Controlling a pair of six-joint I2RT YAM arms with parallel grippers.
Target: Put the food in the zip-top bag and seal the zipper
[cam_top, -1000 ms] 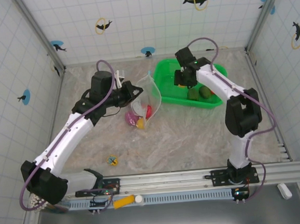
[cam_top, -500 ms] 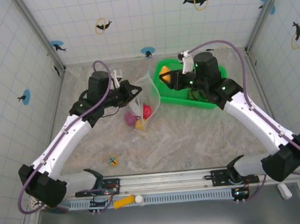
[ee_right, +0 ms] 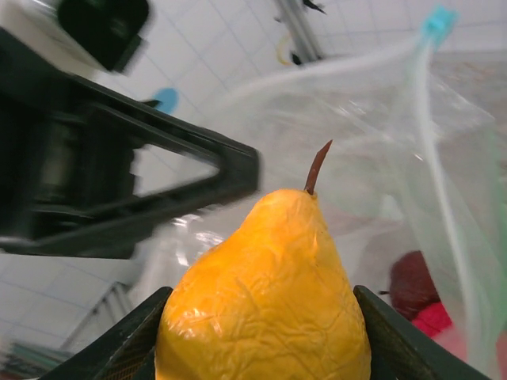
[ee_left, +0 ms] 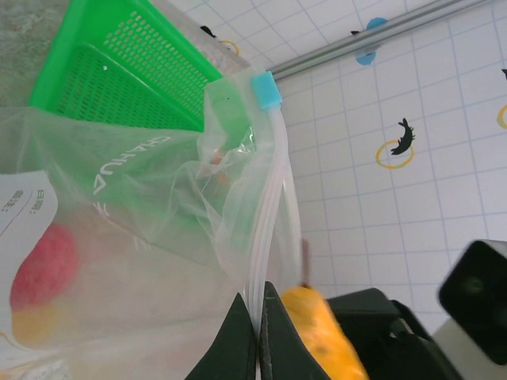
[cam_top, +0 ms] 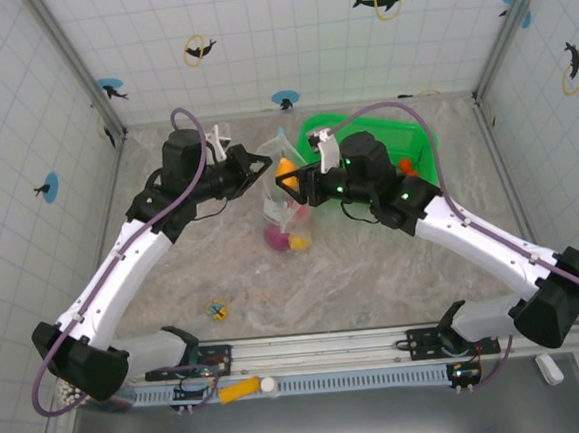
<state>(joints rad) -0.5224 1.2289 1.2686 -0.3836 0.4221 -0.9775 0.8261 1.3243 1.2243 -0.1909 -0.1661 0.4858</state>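
The clear zip-top bag [cam_top: 285,213] hangs upright at mid-table, with pink and yellow food [cam_top: 285,239] at its bottom. My left gripper [cam_top: 263,162] is shut on the zipper [ee_left: 267,198] at the bag's top edge, holding the mouth up. A blue slider [ee_left: 265,89] sits at the zipper's far end. An orange toy pear [ee_right: 265,293] with a brown stem fills my right gripper [ee_right: 265,336], whose fingers [ee_right: 146,336] press on both its sides. The pear [cam_top: 286,167] hovers at the bag's mouth, right beside the left gripper. A red food piece [ee_right: 413,291] shows through the plastic.
The green mesh basket [cam_top: 416,136] stands at the back right, partly under the right arm, with an orange-red piece [cam_top: 407,167] in it. Tiled walls enclose the table on three sides. A small sticker [cam_top: 217,309] lies near the front.
My right arm has swung left from the green basket to the bag's mouth with the orange pear in its grip. The left gripper has raised the bag slightly.
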